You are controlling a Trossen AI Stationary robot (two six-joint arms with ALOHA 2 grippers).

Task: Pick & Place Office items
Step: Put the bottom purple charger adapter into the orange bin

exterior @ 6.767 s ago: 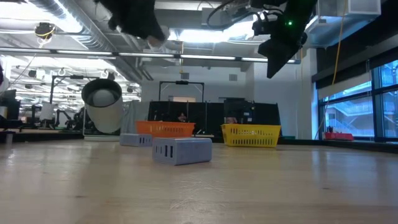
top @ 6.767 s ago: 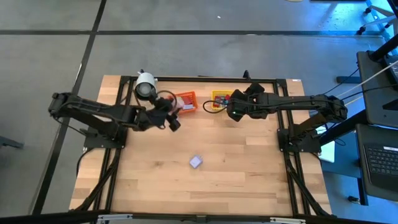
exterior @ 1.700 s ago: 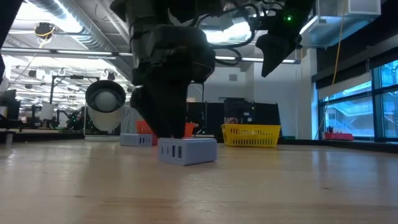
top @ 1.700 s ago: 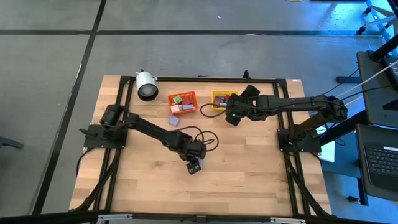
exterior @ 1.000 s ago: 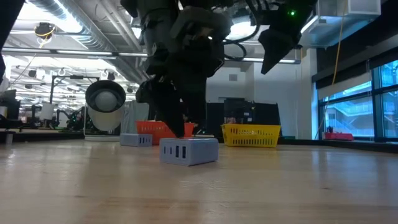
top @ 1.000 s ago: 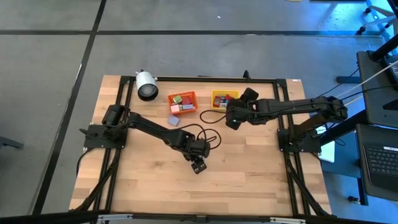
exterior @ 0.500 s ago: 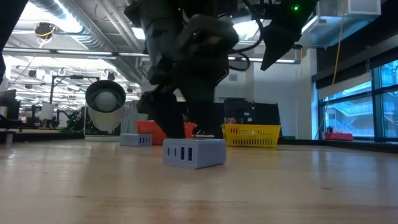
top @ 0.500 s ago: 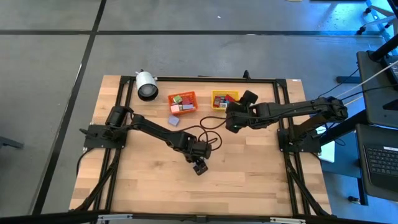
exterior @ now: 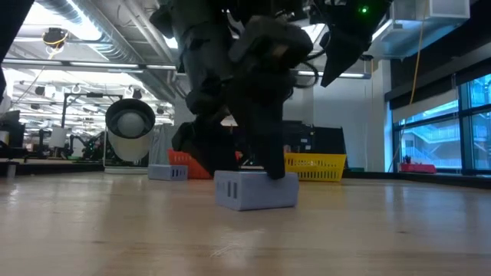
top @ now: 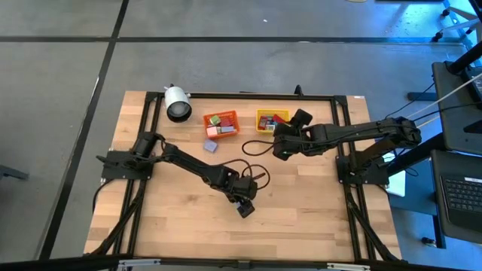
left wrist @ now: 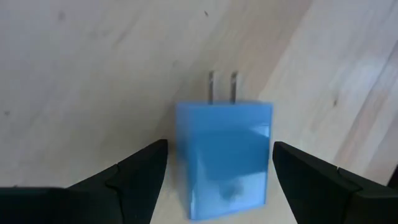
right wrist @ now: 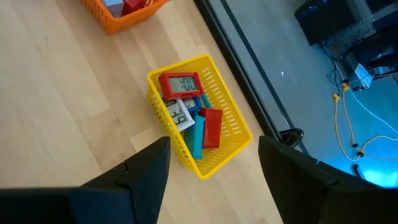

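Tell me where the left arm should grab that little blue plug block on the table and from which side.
Grip the blue plug block across its two flat side faces, coming straight down from above. It lies flat on the table with its two metal prongs pointing away, and the left gripper already straddles it, fingers open on either side. Avoid the prongs.

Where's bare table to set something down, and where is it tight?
Open wood: the near strip of the table below the left gripper, the near right corner, and the left side under the white cylinder. Crowded: the far edge, with the orange bin, yellow bin, a lilac block and the right gripper; mid-table, the left gripper brackets the charger block.
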